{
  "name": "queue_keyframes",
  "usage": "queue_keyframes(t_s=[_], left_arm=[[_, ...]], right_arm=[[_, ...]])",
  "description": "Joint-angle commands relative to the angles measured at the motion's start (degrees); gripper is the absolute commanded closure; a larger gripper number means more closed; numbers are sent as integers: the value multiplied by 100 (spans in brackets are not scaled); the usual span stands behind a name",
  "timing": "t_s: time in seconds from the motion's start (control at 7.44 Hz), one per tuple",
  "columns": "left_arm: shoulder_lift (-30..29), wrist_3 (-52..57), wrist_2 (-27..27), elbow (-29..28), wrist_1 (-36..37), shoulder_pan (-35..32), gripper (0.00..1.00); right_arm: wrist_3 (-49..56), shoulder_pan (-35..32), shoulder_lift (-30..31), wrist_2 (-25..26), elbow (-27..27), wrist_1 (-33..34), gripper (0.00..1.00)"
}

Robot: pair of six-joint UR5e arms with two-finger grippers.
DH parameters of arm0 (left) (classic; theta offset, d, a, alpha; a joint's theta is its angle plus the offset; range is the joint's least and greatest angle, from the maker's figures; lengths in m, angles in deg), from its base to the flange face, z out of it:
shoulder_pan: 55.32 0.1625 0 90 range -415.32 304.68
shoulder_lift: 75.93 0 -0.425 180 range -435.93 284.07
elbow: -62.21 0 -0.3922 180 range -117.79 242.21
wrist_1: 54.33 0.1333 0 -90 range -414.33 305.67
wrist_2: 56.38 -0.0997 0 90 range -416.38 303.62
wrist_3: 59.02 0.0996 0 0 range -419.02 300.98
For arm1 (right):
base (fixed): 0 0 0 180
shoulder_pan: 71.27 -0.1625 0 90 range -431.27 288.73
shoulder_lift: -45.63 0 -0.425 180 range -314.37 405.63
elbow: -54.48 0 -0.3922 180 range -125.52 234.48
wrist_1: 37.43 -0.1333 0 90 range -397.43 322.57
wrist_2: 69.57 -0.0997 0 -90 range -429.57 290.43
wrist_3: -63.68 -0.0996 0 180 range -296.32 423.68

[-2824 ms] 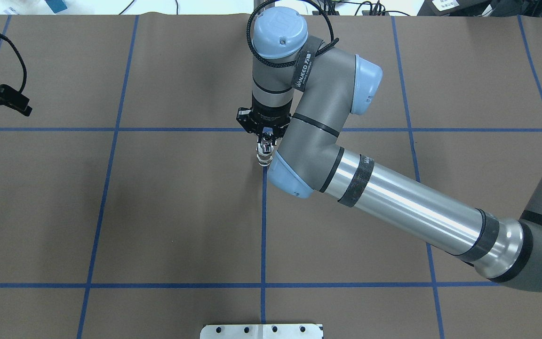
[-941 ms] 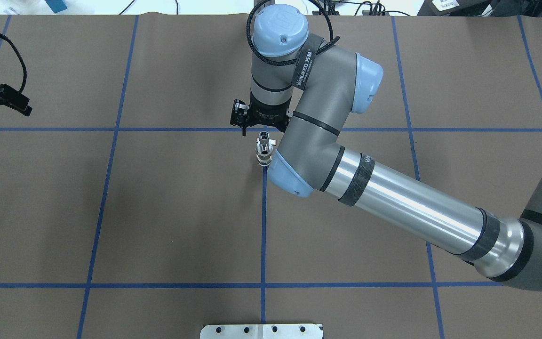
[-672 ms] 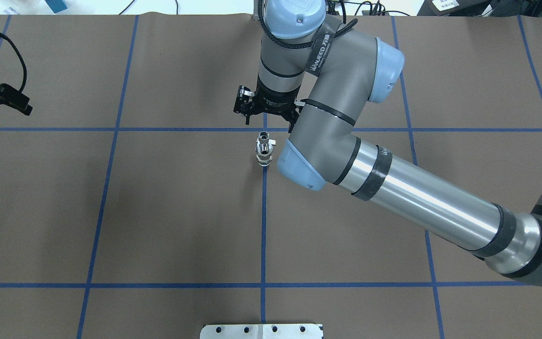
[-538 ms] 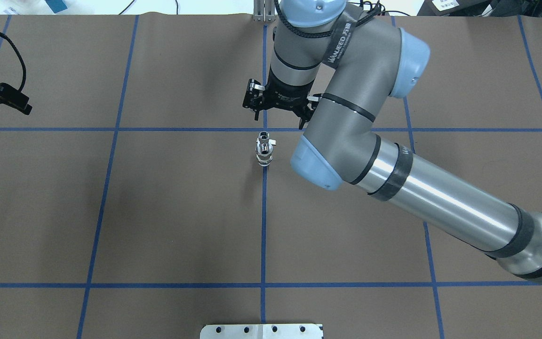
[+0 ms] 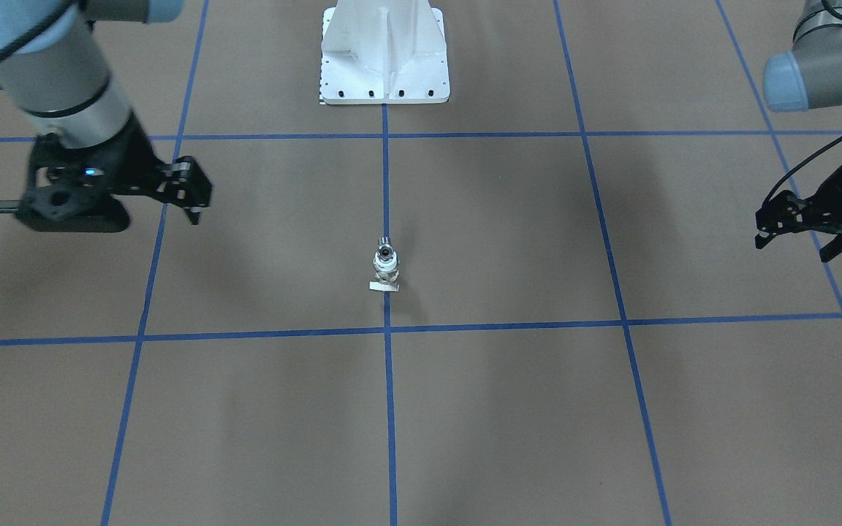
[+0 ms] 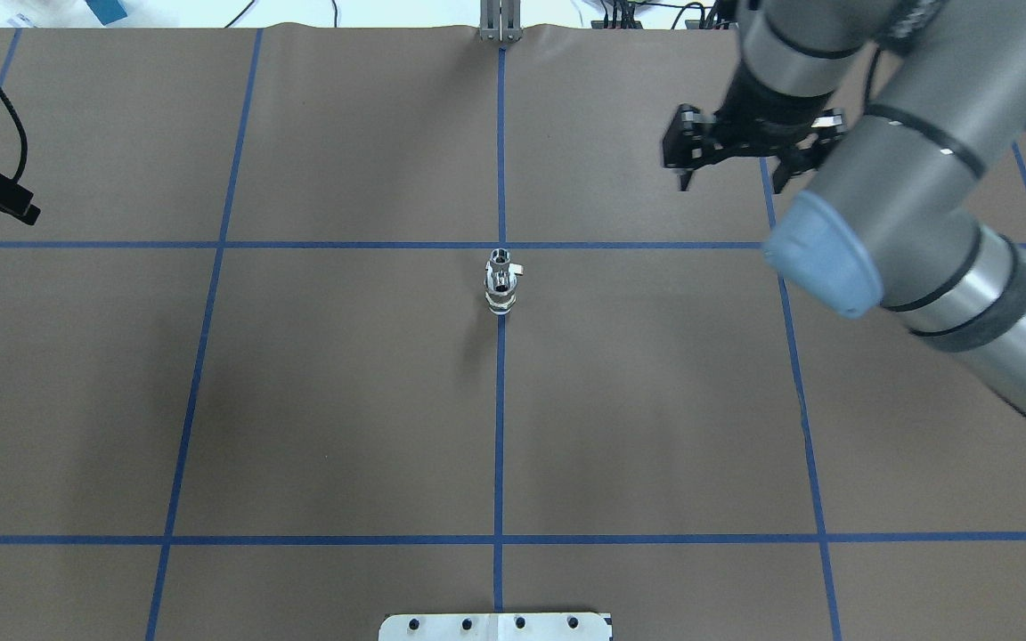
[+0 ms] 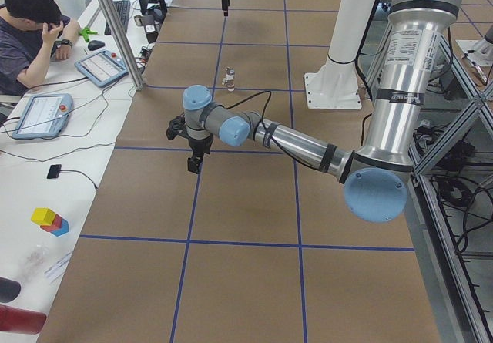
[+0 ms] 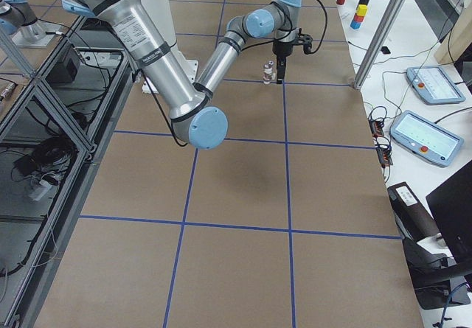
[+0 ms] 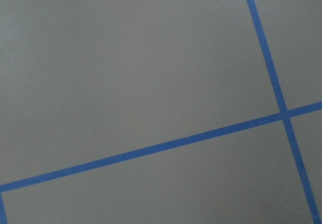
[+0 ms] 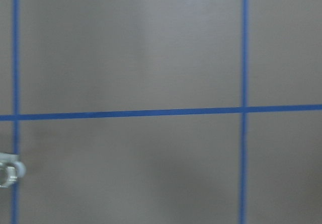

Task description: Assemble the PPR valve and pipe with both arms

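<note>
While both arms sit out at the sides, the PPR valve [image 5: 387, 273], a small upright fitting in white plastic and metal with a flat white tab at its base, stands mid-table. The pipe [image 5: 386, 251], a tiny shiny chrome stub, sits on top of it, so the 2 read as 1 upright stack.

- Stack position: on the centre blue tape line [image 6: 500, 427], near where it meets the cross line [image 6: 344, 245] on the far side from the robot. Neither gripper touches it.
- Right gripper [image 6: 731, 182]: black fingers spread and holding no part. It hangs on the robot's right, about level with the far cross line and well apart from the stack. The grey right arm [image 6: 905, 205] crosses the right side of the overhead view.
- Left gripper [image 5: 790, 247]: fingers look spread and hold no part. It is well apart from the stack on the robot's left.
- Room: bare mat lies between the stack and each gripper. The white pedestal plate [image 5: 384, 51] sits on the same centre line at the robot's edge, well apart from the stack.
- Right wrist view: only a sliver of the valve at its left edge.
- Left wrist view: mat and tape only.
</note>
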Motion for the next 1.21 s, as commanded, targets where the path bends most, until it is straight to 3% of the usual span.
queue_keyframes(t_s=[0.0,0.13,0.4,0.67,0.94,1.08], left_arm=[[313,991,12,-44,10,-641,0],[340,1578,21,-253,71,-1045,0],[594,1603,21,-501,-7,-1303,0],[700,1654,29,-458,-156,-1583,0],[744,1637,30,-501,-174,-1655,0],[858,1637,21,-502,-174,-1647,0]], right_arm=[[2626,-1367,1279,-523,-23,31,1],[3515,-1921,1397,-681,-477,22,1],[4716,-2766,1958,-779,-1164,-327,1],[4615,-2919,2688,-762,-1350,-1396,1],[4666,-2919,2918,-736,-2103,-2311,1],[4632,-2946,2945,-736,-2734,-2977,0]])
